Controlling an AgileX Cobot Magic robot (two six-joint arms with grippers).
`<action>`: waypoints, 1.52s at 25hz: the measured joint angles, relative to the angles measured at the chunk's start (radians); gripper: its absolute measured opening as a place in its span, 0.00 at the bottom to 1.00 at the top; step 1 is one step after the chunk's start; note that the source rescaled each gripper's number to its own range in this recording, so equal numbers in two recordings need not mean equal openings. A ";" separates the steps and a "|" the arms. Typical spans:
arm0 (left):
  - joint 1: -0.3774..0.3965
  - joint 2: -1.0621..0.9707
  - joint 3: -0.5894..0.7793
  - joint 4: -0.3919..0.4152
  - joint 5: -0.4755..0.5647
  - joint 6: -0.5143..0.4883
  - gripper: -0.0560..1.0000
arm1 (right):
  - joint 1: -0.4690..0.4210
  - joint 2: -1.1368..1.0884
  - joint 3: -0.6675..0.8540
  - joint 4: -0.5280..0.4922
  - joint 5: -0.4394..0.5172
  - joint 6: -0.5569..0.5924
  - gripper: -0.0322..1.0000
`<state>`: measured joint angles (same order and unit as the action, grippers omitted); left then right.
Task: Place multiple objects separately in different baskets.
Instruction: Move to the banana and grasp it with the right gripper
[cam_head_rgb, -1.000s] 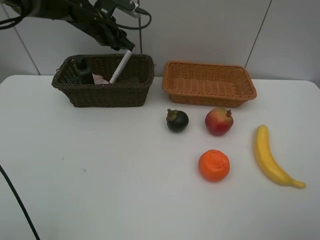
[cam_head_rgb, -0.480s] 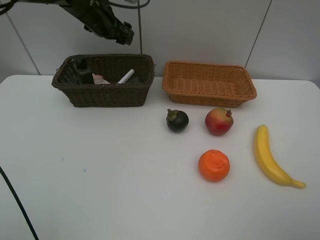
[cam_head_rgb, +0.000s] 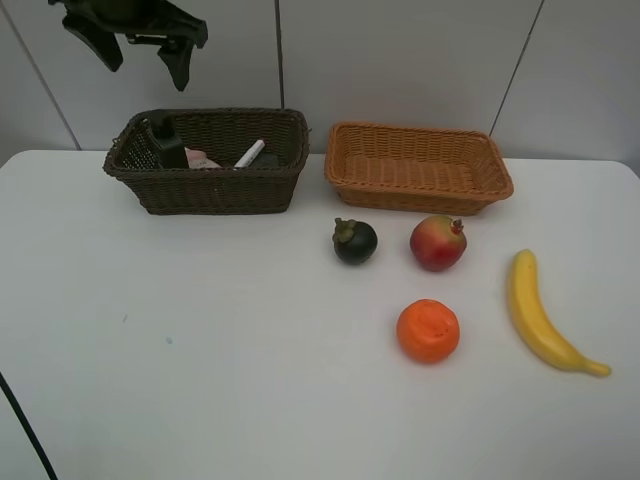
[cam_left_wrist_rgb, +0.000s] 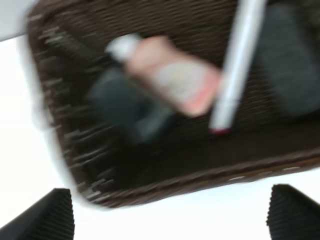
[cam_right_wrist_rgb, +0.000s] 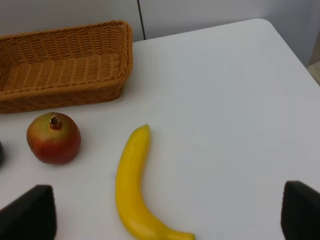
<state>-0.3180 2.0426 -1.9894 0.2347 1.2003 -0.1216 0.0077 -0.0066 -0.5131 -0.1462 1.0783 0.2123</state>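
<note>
Four fruits lie on the white counter (cam_head_rgb: 200, 350) in the exterior high view, all in front of the tan basket (cam_head_rgb: 420, 195), which holds nothing. The dark mangosteen (cam_head_rgb: 355, 241) sits off its front left corner, and the red pomegranate-like fruit (cam_head_rgb: 438, 243) is just before its front wall. The orange (cam_head_rgb: 428, 331) lies farther forward, and the yellow banana (cam_head_rgb: 540, 315) is off its front right corner. To the tan basket's left stands the dark brown basket (cam_head_rgb: 205, 190). It holds the dark green bottle (cam_head_rgb: 165, 140), the small pink bottle (cam_head_rgb: 203, 159) and the white marker (cam_head_rgb: 250, 153). The left gripper (cam_head_rgb: 143, 68) hangs high over it, jaws spread and empty.

The left wrist view is blurred. It looks down into the dark brown basket between the spread tips of the left gripper, showing the pink bottle, the marker and a dark block (cam_left_wrist_rgb: 290, 65) that is probably the eraser.

In the right wrist view the right gripper (cam_right_wrist_rgb: 162, 215) is wide open and holds nothing. The banana and the pomegranate-like fruit lie close before it, with the tan basket just beyond.

The fruit looks like the next job, and the right arm seems best placed for it. The round fruits may roll, so descend straight and close centred on the widest part. Grip the banana across its middle, then release low inside the tan basket.
</note>
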 joint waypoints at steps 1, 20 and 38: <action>0.003 -0.004 0.001 0.023 0.000 -0.003 1.00 | 0.000 0.000 0.000 0.000 0.000 0.000 0.99; 0.285 -0.576 0.556 -0.174 0.001 -0.058 1.00 | 0.000 0.000 0.000 0.000 0.000 0.000 0.99; 0.285 -1.489 1.224 -0.303 -0.021 0.171 1.00 | 0.000 0.000 0.000 0.000 0.000 0.000 0.99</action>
<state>-0.0329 0.5534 -0.7658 -0.0683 1.1793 0.0491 0.0077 -0.0066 -0.5131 -0.1462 1.0783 0.2123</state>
